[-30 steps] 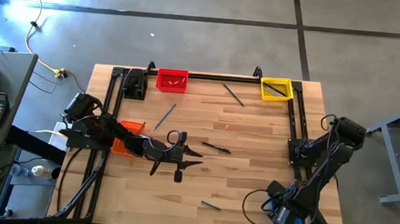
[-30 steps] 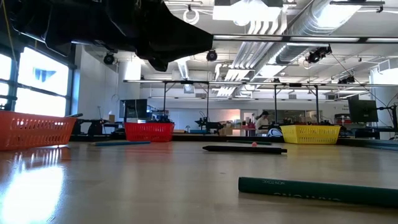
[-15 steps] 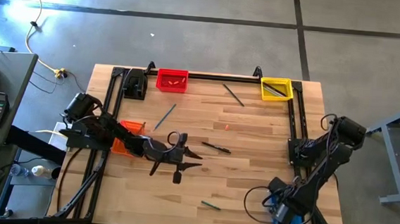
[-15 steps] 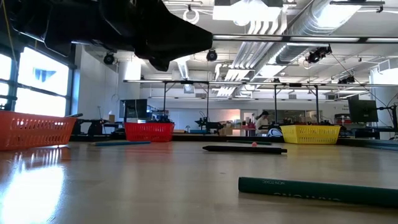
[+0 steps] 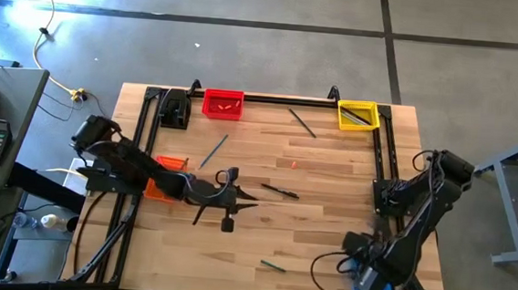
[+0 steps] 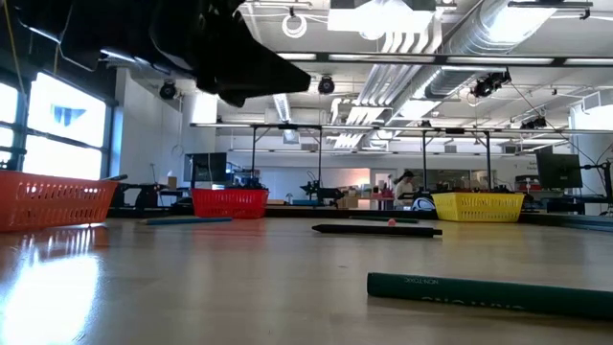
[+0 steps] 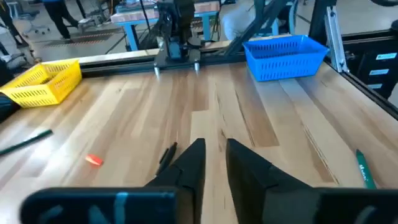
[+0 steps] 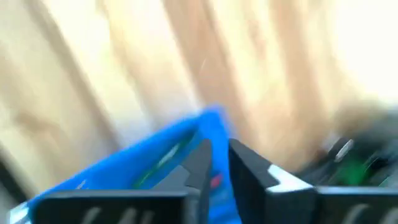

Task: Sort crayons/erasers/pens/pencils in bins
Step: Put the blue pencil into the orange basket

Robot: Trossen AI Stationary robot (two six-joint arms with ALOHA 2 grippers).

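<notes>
My left gripper (image 5: 237, 198) hovers slightly open and empty above the table's middle, a little left of a black pen (image 5: 279, 191), which also shows in the left wrist view (image 7: 166, 155). An orange eraser (image 5: 292, 164) lies beyond the pen, a blue pen (image 5: 213, 151) toward the far left, a grey pencil (image 5: 302, 122) near the far edge and a green pencil (image 5: 273, 266) near the front edge. My right gripper (image 8: 217, 158) is shut over the blue bin (image 8: 155, 155) at the front right; the view is blurred.
A red bin (image 5: 222, 104) and a yellow bin (image 5: 357, 115) stand at the far edge. An orange bin (image 5: 168, 164) lies partly under my left arm. A black frame (image 5: 382, 154) runs along the table's sides.
My left gripper has barely moved, closing a little. My right arm has shifted slightly over the blue bin at the front right. Nothing on the table has moved.
</notes>
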